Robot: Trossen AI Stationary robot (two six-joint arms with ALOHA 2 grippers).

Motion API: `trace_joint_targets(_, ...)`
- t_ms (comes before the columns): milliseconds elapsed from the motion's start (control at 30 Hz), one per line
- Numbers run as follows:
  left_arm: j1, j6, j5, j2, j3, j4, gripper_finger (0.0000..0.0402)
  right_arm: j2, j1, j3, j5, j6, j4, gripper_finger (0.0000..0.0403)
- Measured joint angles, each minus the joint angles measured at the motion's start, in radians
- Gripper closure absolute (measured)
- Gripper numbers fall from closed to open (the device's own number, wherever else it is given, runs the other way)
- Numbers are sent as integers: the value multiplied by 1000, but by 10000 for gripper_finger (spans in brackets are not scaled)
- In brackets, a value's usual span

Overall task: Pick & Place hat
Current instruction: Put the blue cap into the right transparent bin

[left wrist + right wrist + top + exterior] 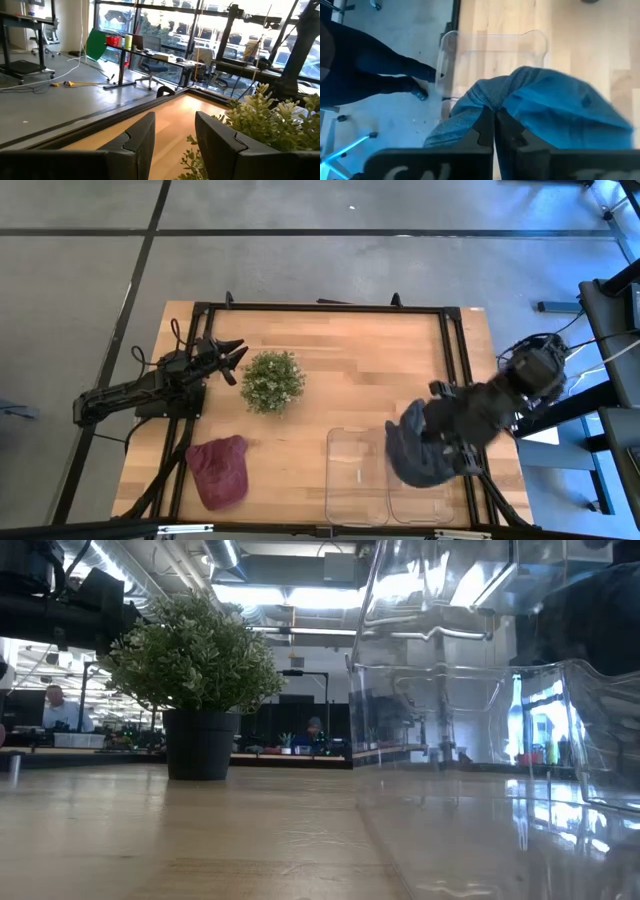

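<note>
A blue-grey hat (pixel 418 452) hangs from my right gripper (pixel 440 430), which is shut on it above the right one of two clear plastic bins (pixel 425 500). In the right wrist view the hat (pixel 555 110) bunches below my right gripper (pixel 494 117), with a bin (pixel 490 50) under it. A second, maroon hat (pixel 220 470) lies flat on the table near the front left. My left gripper (pixel 232 360) is open and hovers beside the potted plant (pixel 272 380), touching nothing. My right gripper pinches a gathered fold of the blue-grey hat's cloth (pixel 487 102) between its two fingers, coming from above and pointing down. The hat hangs slack and bunched below the fingers over the clear bin; I cannot tell whether its lowest part touches the bin.
The potted plant (pixel 200 670) stands mid-table in a dark pot (pixel 200 745). The left clear bin (pixel 355 475) sits next to the right one at the near edge; its wall (pixel 450 690) fills the low view's right. A person's legs (pixel 375 70) stand beside the table.
</note>
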Motion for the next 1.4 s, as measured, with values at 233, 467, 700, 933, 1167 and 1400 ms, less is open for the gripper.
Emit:
trace_joint_targets(233,0,-3,0,0,0,0,265,46,142,0,33,22,0,401)
trace_joint_targets(467,0,-3,19,0,0,-1,265,116,201,0,34,-215,0,401)
trace_joint_targets(700,0,-29,98,0,0,-13,265,138,216,-4,51,-269,1,401)
trace_joint_targets(933,0,-28,117,0,0,-16,265,70,229,-161,40,-296,0,401)
trace_joint_targets(1167,0,-27,117,0,0,-16,265,-14,229,-295,22,-269,-1,402)
trace_joint_targets(1400,0,-26,117,3,0,-16,265,-21,233,-439,24,-319,1,402)
